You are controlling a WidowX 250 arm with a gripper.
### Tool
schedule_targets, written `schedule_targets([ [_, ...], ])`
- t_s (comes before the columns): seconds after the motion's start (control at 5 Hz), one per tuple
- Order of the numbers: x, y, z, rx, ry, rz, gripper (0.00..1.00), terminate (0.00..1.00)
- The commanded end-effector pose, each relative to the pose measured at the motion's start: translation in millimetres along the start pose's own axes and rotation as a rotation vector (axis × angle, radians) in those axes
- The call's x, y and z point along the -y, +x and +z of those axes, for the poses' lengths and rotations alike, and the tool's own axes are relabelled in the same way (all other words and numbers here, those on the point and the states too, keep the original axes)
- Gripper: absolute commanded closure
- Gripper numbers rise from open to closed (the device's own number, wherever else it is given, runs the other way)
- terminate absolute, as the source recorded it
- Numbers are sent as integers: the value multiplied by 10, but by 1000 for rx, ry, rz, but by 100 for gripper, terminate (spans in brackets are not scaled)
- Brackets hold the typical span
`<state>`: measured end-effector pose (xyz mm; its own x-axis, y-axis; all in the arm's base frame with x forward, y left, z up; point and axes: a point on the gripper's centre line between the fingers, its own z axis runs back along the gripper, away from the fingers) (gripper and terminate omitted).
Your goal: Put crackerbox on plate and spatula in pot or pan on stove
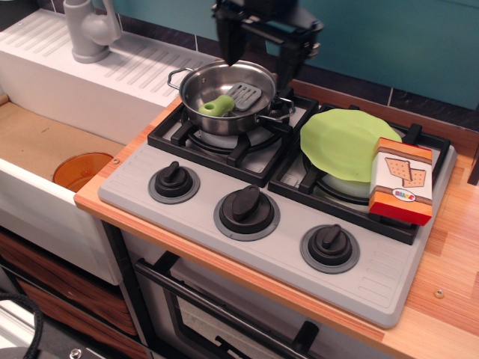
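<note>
The spatula (227, 100), grey slotted blade and lime-green handle, lies inside the steel pot (229, 96) on the stove's (284, 217) back-left burner. My gripper (260, 51) is open and empty, raised above the pot's far right rim, its black fingers (226, 41) spread wide. The lime-green plate (346, 142) rests tilted on the right burner. The crackerbox (403, 180) stands at the plate's right edge, leaning on it, front with cracker pictures facing me.
A grey tap (90, 30) stands on the white drainboard at the back left. An orange-brown disc (81, 170) lies in the sink at the left. Three black knobs (245, 209) line the stove's front. Wooden counter (449, 277) runs along the right.
</note>
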<state>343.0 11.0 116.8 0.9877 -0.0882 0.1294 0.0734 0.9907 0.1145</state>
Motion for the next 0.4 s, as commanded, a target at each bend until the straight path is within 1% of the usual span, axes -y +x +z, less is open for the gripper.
schedule_targets([
  [0.0, 407, -45, 462, 42, -9, 54, 0, 0],
  [0.2, 477, -78, 472, 30, -21, 55, 0, 100],
])
